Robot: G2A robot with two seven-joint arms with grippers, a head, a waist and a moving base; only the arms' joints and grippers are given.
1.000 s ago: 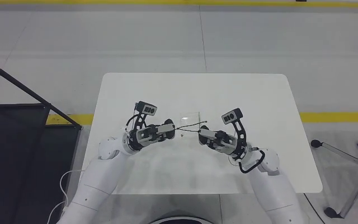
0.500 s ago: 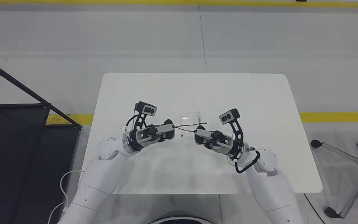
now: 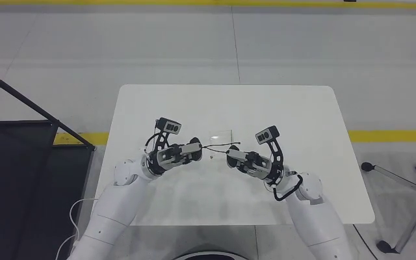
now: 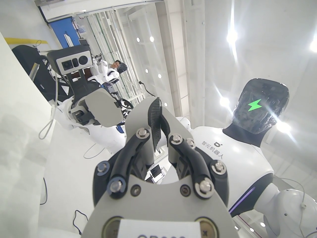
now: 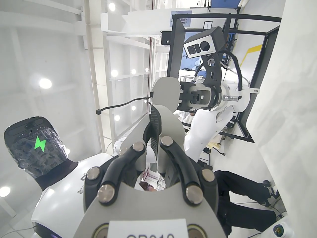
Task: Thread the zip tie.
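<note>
One zip tie [image 5: 118, 105] and two claws are counted above one counter [image 3: 292, 117]. The left claw [image 4: 158, 115] is slightly open, with the tie at its tip. The right claw [image 5: 153, 115] is closed just beside; its grip cannot be told. The tie's head is pointed away from the left claw.

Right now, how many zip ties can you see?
1. The black zip tie is held in the air between the left gripper and the right gripper, above the white table. Another could be hidden inside the shut fingers.
</note>
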